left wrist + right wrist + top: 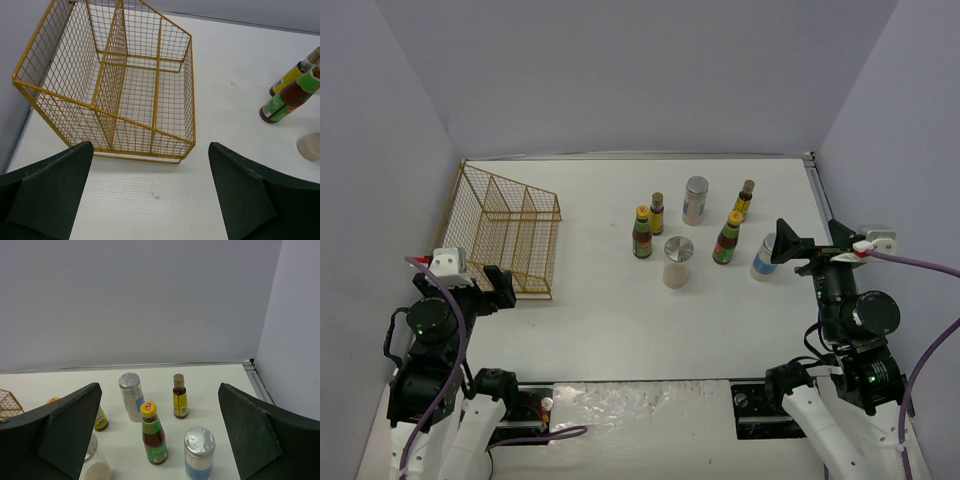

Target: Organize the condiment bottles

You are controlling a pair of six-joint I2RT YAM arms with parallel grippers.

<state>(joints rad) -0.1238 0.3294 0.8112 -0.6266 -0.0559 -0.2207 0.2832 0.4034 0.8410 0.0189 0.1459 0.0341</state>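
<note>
The condiment bottles stand in a loose group at mid-table. Two yellow-capped sauce bottles [642,233] [727,239], two slim dark bottles [657,214] [745,200] and three silver-lidded jars [695,200] [678,262] [765,258] are all upright. My right gripper [787,245] is open and empty, just right of the rightmost jar [199,452]. Its wrist view also shows a sauce bottle [153,432], a slim bottle [180,396] and the back jar [131,396]. My left gripper [500,290] [150,150] is open and empty, just in front of the rack.
The gold wire rack [505,235] [125,85] stands at the left by the wall, with three empty compartments. Grey walls close in the table on the left, back and right. A metal strip [820,195] runs along the table's right edge.
</note>
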